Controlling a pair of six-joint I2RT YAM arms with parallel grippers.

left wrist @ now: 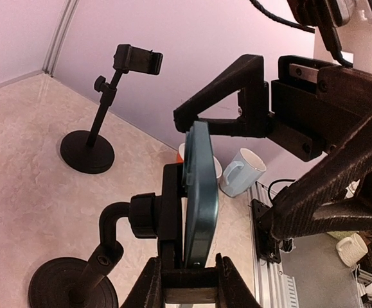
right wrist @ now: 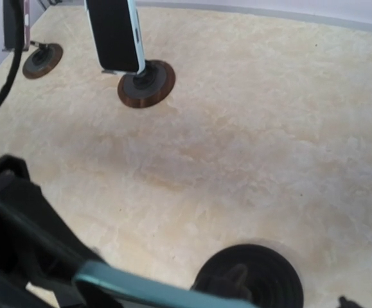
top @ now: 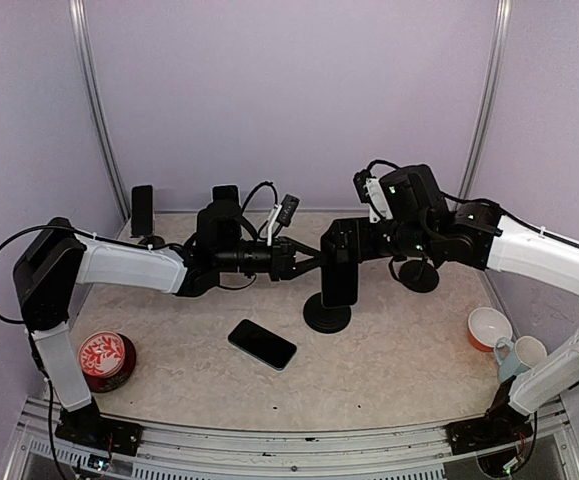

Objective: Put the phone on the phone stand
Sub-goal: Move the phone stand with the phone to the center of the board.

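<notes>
A teal phone (left wrist: 198,192) stands edge-on in the clamp of a black phone stand (left wrist: 105,250). In the top view the phone (top: 339,285) is upright above the stand's round base (top: 326,318). My left gripper (left wrist: 187,262) is slightly open across the clamp's lower bracket, where the phone's bottom edge sits. It reaches in from the left (top: 307,258). My right gripper (top: 343,244) is at the phone's top. Its fingers (left wrist: 237,80) are spread wide, one tip at the phone's top edge. The right wrist view shows the phone's edge (right wrist: 141,292) and the stand's base (right wrist: 250,282), not its own fingers.
A second dark phone (top: 262,344) lies flat on the table in front. An empty stand (top: 419,275) is at the right. Two stands with phones (top: 142,210) (top: 226,195) are at the back. A red tin (top: 104,360) is front left. A bowl (top: 489,328) and a mug (top: 521,352) are front right.
</notes>
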